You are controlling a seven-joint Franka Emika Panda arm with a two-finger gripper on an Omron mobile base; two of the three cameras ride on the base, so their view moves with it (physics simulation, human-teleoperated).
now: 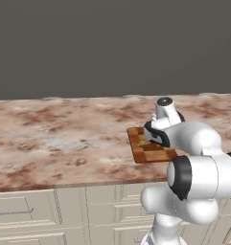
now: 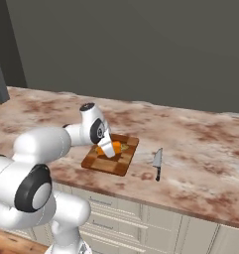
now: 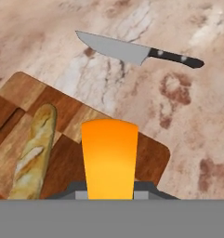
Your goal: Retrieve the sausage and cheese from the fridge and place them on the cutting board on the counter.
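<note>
My gripper (image 2: 108, 149) is shut on the cheese (image 3: 108, 158), a bright orange wedge, and holds it just above the near right part of the cutting board (image 3: 153, 160). From the right base view the cheese (image 2: 114, 147) hangs over the middle of the checkered dark brown board (image 2: 109, 164). In the left base view the board (image 1: 154, 154) lies on the mottled counter (image 1: 64, 139), partly behind my arm. The fridge is out of view.
The sausage, a tan speckled oblong lump (image 3: 33, 148), lies on the board to the left of the cheese. A black-handled knife (image 3: 136, 51) rests on the counter (image 2: 200, 149) just right of the board, also visible from the right base as the knife (image 2: 157, 163). Cream cabinets sit below.
</note>
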